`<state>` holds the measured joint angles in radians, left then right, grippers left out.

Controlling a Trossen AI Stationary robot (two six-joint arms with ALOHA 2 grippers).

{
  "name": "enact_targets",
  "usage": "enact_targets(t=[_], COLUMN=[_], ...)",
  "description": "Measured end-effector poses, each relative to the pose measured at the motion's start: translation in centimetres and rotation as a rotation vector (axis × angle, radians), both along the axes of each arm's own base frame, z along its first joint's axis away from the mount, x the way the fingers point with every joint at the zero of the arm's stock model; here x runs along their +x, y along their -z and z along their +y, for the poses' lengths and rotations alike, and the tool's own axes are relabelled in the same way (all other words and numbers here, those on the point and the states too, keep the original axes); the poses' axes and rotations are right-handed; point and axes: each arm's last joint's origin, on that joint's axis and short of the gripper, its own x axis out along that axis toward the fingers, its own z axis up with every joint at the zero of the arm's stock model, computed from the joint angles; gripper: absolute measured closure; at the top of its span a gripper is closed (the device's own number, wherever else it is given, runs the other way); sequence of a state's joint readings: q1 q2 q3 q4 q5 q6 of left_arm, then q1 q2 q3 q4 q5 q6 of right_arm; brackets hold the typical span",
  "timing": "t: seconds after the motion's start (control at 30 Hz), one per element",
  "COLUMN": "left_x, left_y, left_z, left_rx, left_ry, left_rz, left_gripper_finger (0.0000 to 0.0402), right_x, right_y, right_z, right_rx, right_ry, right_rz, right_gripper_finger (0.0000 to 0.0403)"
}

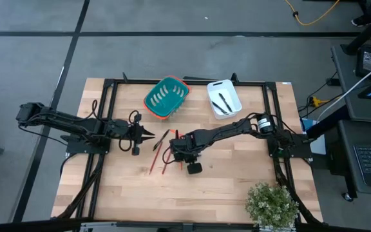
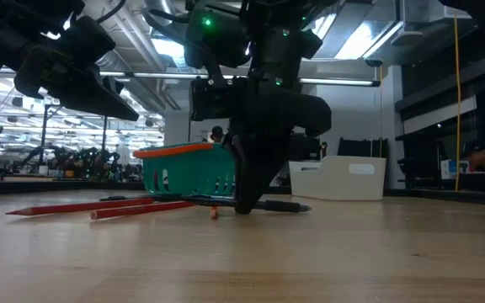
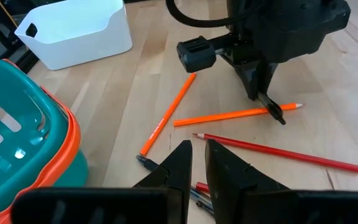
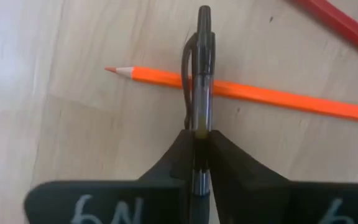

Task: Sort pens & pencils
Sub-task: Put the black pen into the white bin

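Right gripper (image 4: 199, 146) pinches a black pen (image 4: 201, 74) lying across an orange pencil (image 4: 272, 96) on the surface (image 1: 237, 180); left gripper (image 3: 194, 163) hovers nearby, seemingly narrow and empty.

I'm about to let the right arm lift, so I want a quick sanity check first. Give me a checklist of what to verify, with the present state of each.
1. Right tool shut on the black pen: ok, fingers pinch its barrel.
2. Only the pen is gripped: ok, the orange pencil lies under the pen, outside the fingers.
3. Pen clear of the pencil for lifting: cannot tell, they cross and may touch.
4. White bin reachable and not full: ok, two dark pens lie inside.
5. Left tool out of the way: ok, it waits beside the pile, near the teal basket.
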<state>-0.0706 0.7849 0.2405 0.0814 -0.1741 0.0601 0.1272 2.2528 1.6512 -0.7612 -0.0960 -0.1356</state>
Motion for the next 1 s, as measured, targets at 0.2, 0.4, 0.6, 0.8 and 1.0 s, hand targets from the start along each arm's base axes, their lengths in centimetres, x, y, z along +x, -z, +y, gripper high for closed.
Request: enact_targets(t=[0.2, 0.4, 0.6, 0.8, 1.0], left_x=[0.0, 0.0, 0.0, -0.1, -0.1], left_y=[0.0, 0.0, 0.0, 0.1, 0.3], left_z=[0.0, 0.0, 0.0, 0.0, 0.0], left_rx=[0.0, 0.0, 0.0, 0.001, 0.002], left_ry=[0.0, 0.0, 0.0, 0.0, 0.0], left_rz=[0.0, 0.001, 0.002, 0.012, 0.03], left_gripper_finger=[0.036, 0.036, 0.036, 0.036, 0.036], right_x=[0.0, 0.0, -0.7, -1.1, -1.6], right_y=[0.0, -0.4, -1.9, -4.3, -6.2], right_z=[-0.6, -0.7, -0.8, -1.2, -1.3], right_rx=[0.041, 0.06, 0.024, -0.054, -0.105], right_ry=[0.004, 0.005, 0.014, 0.059, 0.097], right_rz=[0.007, 0.0, 0.006, -0.042, -0.075], right_gripper_finger=[0.0371, 0.0371, 0.0371, 0.0371, 0.0371])
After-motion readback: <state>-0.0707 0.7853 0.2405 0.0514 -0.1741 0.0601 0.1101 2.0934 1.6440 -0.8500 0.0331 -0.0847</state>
